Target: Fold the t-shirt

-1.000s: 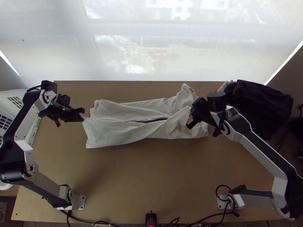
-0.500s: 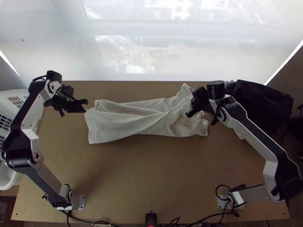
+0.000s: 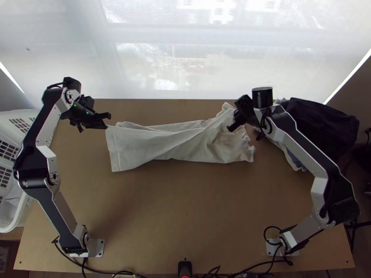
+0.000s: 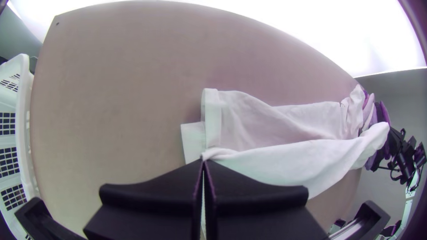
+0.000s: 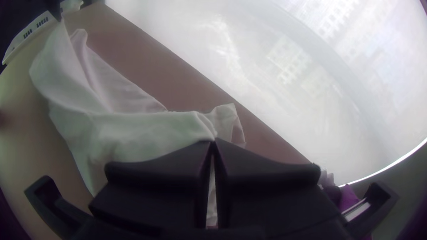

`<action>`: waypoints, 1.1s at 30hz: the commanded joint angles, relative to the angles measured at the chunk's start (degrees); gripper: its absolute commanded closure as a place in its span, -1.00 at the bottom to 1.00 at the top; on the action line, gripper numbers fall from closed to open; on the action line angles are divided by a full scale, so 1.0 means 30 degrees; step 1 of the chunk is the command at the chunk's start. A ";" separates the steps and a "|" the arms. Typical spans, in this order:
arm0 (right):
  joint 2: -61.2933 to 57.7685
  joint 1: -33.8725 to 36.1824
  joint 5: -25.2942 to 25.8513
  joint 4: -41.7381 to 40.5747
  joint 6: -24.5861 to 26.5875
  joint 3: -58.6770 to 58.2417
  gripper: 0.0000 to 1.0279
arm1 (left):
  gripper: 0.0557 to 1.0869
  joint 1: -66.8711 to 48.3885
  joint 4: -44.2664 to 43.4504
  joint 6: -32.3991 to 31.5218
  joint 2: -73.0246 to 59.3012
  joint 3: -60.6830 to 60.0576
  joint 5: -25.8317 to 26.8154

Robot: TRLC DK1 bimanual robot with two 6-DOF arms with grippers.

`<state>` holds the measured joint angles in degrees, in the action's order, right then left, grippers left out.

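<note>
White T-shirt pinched in both my grippers, with a cloth heap close by on my right

The T-shirt (image 3: 162, 143) lies lengthwise across the far half of the table (image 3: 176, 217), a long, narrow shape with loose folds running along it and a rumpled, bunched end on my right. My left gripper (image 3: 106, 126) is closed to a narrow pinch on a bit of its edge at the left end. My right gripper (image 3: 232, 127) is also closed, its tips meeting on the white fabric near the bunched end.

Close beside that end, a dark cloth heap (image 3: 324, 125) sits at the table's far right corner, with pale cloth (image 3: 290, 161) and a patch of blue showing under it. My right arm (image 3: 303, 150) crosses in front of this pile and partly hides it, so that side is crowded. On the other side a white basket (image 3: 21, 220) with slotted walls stands at the table's left edge, and my left arm (image 3: 48, 125) passes over part of it. Black cables (image 3: 109, 270) run along the near edge, well apart from the shirt, and a bright, translucent screen (image 3: 162, 69) rises behind the far edge
</note>
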<state>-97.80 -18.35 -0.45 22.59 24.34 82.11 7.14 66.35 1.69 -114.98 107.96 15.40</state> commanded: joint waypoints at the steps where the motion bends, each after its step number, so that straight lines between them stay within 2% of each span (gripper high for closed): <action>1: -0.1707 0.0286 -0.0085 0.0029 0.0296 0.1753 0.95 | 0.93 -0.0094 0.0443 0.0051 -0.1693 0.2362 -0.0240; 13: -0.3670 0.0960 -0.0085 0.0205 0.0735 0.3217 0.95 | 0.93 -0.0592 0.1556 0.0051 -0.4887 0.7050 -0.0357; 33: -0.5340 0.1810 -0.0056 0.0205 0.0823 0.3335 0.95 | 0.93 -0.1295 0.0091 -0.0184 -0.6820 0.7225 -0.0328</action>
<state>-112.22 -13.50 -0.73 23.18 26.70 91.88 3.79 68.23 1.56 -133.71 129.36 14.31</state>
